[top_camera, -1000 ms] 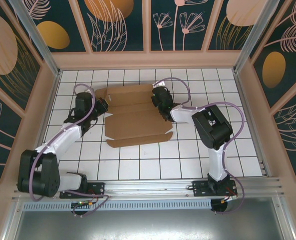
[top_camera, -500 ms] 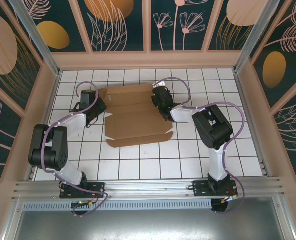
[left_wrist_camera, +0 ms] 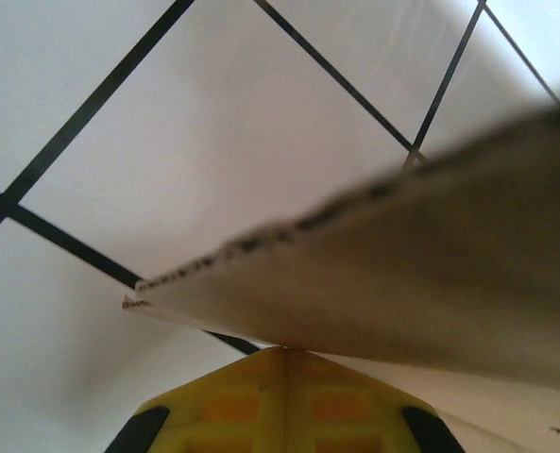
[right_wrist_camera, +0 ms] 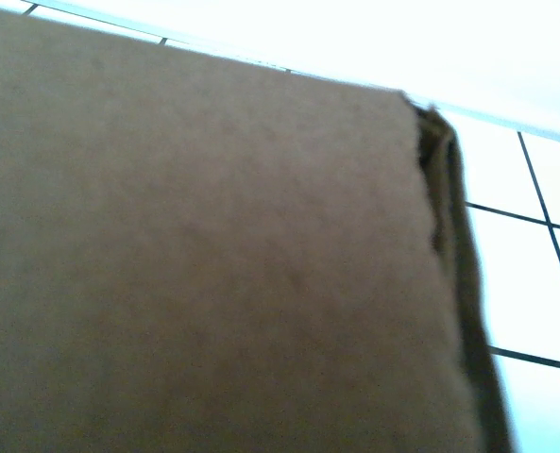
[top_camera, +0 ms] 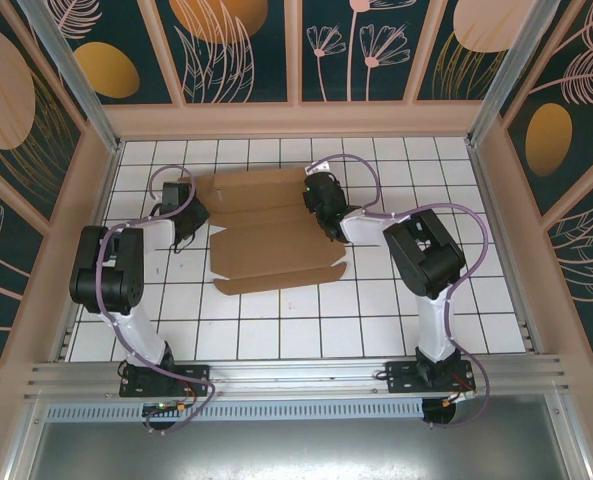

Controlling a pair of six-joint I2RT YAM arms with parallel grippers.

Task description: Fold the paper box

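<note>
The paper box (top_camera: 271, 240) is a flat brown cardboard sheet with creased panels, lying on the white tiled table (top_camera: 376, 310). My left gripper (top_camera: 194, 216) is at the sheet's left edge. In the left wrist view its yellow fingertips (left_wrist_camera: 284, 351) are shut, and their point touches the underside of a raised flap (left_wrist_camera: 431, 255). My right gripper (top_camera: 321, 200) rests at the sheet's far right part. In the right wrist view a cardboard face (right_wrist_camera: 213, 245) stands close to the camera and hides the fingers; a doubled edge (right_wrist_camera: 445, 189) shows at its right.
Wooden walls (top_camera: 296, 120) ring the table on three sides. A metal rail (top_camera: 296, 375) with both arm bases runs along the near edge. Bare tiles (top_camera: 276, 330) lie between the sheet and the rail.
The left arm's elbow has swung up from the near left corner to stand beside the sheet, and its gripper shifted slightly along the left edge. The right arm and the sheet stayed put.
</note>
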